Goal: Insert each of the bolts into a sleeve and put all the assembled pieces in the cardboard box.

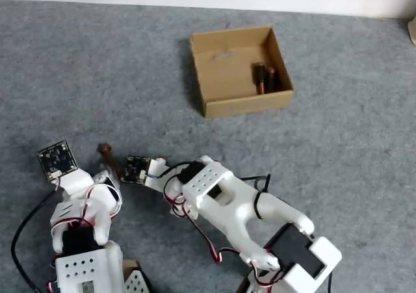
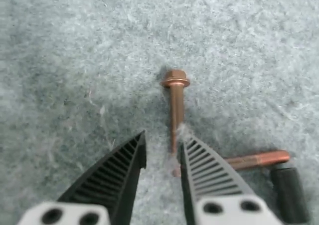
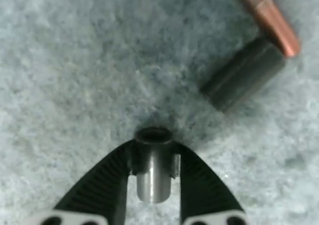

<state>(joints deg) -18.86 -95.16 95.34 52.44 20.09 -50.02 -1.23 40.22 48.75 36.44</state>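
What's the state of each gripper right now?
Left gripper: open, with the shank end of a copper-coloured hex-head bolt between its jaws, not gripped.
Right gripper: shut on a dark metal cylindrical sleeve.

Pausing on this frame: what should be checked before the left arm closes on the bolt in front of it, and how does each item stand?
1. The left gripper is open: ok.
2. The bolt is lined up with it: ok, the shaft's end lies in the gap between the fingers.
3. The right gripper holds a sleeve: ok, clamped with its open end pointing outward.
4. The sleeve's bore is clear: cannot tell, the opening is dark.
5. The second bolt is clear of the fingers: cannot tell, one finger hides its end.
6. The cardboard box has room: ok, the assembled pieces fill one corner.
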